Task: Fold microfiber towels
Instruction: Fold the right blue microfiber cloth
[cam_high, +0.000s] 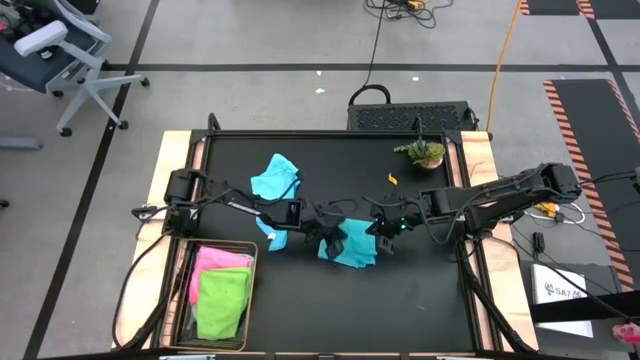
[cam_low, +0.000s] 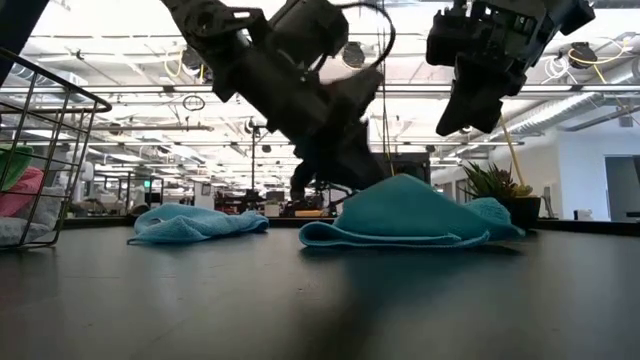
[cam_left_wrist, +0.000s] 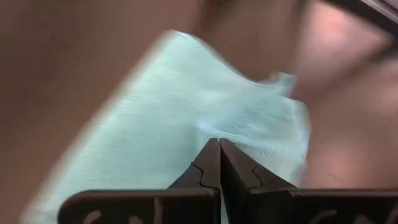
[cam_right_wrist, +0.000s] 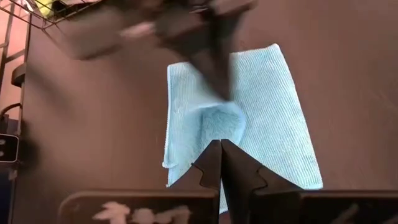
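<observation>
A teal towel (cam_high: 350, 246) lies at the table's middle, its edges flat on the black top and its middle tented up (cam_low: 400, 190). My left gripper (cam_high: 330, 232) slants down onto that raised middle, shut; the left wrist view shows its closed fingertips (cam_left_wrist: 219, 142) against the cloth (cam_left_wrist: 186, 93). My right gripper (cam_low: 452, 125) hangs shut above the towel's right part, touching nothing, with the towel (cam_right_wrist: 273, 106) below it. A light blue towel (cam_high: 275, 178) lies crumpled farther back on the left. My left gripper pinches a raised fold in the towel's middle (cam_right_wrist: 219, 119) between its two shut fingers. They slant down from the table's left side. The cloth rises to a peak there while its edges (cam_low: 400, 240) rest on the table. Whether it holds one layer or several does not show.
A wire basket (cam_high: 185, 290) at the near left corner holds a pink towel (cam_high: 215, 262) and a lime green towel (cam_high: 222, 300). A small potted plant (cam_high: 425, 153) stands at the far right. Bare black tabletop lies in front of the teal towel.
</observation>
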